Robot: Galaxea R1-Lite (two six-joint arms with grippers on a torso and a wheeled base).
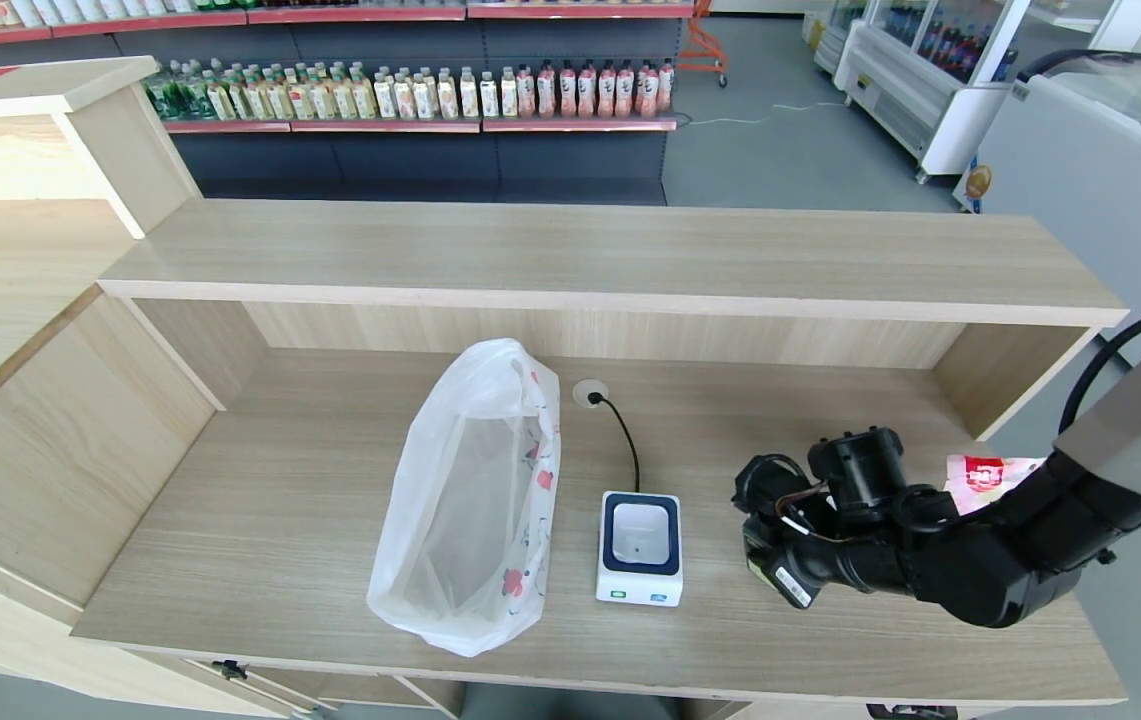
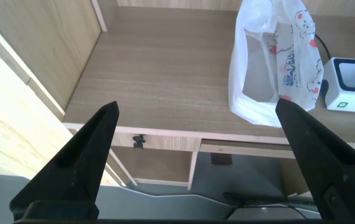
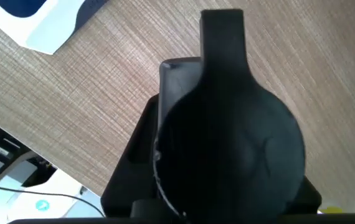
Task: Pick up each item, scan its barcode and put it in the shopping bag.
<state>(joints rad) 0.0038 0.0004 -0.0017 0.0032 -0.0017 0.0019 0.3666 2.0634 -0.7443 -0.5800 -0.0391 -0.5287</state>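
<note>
Lying near the right gripper (image 1: 778, 560), grip unclear, a packet (image 1: 992, 470) looks light and slippery: pinch its edge. Left gripper (image 2: 197, 109) gapes empty.

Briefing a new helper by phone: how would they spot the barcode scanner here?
Find the low wooden counter below the raised ledge. Just right of the white shopping bag sits the scanner: a small white box with a dark-framed window on top and a black cable running from its back.

One shopping bag (image 1: 465, 500), one scanner (image 1: 640, 548), seemingly one packet (image 1: 988, 478) (half hidden).
</note>
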